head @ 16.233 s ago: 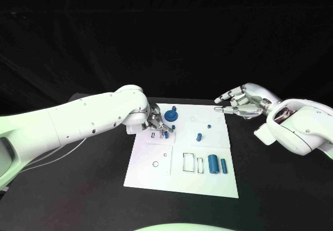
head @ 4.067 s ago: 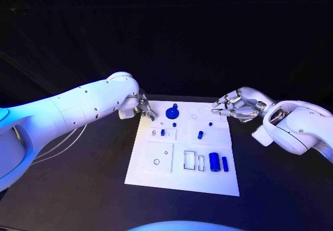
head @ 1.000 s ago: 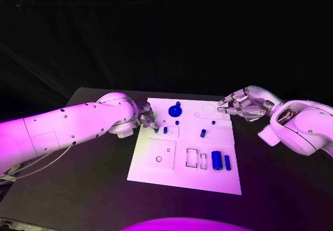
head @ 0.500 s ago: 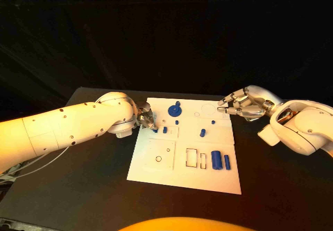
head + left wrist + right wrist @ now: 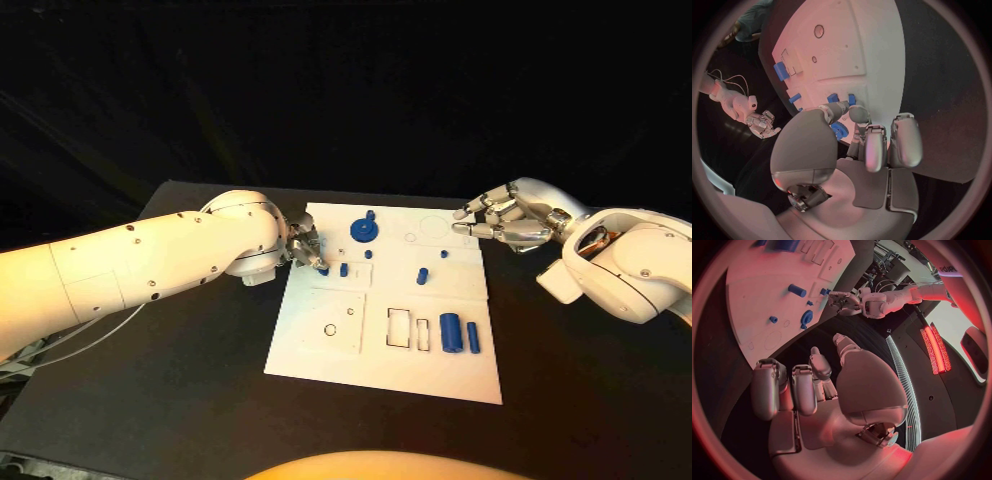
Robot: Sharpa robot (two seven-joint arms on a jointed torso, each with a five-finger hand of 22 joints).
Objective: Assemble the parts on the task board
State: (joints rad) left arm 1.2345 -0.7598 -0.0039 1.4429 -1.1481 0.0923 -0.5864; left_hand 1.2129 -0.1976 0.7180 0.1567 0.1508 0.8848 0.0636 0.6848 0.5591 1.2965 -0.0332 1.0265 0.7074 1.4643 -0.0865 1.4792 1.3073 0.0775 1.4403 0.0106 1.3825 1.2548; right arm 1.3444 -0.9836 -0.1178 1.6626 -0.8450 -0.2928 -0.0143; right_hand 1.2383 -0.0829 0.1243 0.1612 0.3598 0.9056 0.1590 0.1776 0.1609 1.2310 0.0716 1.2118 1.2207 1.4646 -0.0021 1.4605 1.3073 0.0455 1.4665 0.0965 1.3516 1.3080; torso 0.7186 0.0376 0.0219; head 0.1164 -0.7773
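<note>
The white task board [image 5: 378, 365] lies mid-table. My left hand [image 5: 304, 244] is at the board's left edge, its thumb and a finger pinching a small blue peg [image 5: 323, 269] down onto the board. That peg [image 5: 833, 97] stands beside a second peg [image 5: 343, 269]. A blue gear [image 5: 365, 230] stands at the far end, and I see it again behind the fingers [image 5: 839, 131]. My right hand [image 5: 505, 222] hovers off the board's far right corner, loosely curled and holding nothing; its wrist view shows the same hand [image 5: 811, 385].
More blue parts sit on the board: a short peg [image 5: 421, 275], a tiny one [image 5: 444, 253], and two cylinders [image 5: 449, 332] lying near the right edge beside empty rectangular slots [image 5: 397, 328]. Black table [image 5: 173, 380] surrounds the board.
Over four seconds my left hand moved a short way over the board's left side to the slot beside the standing peg. In the last second nothing has moved. The right hand has stayed still.
</note>
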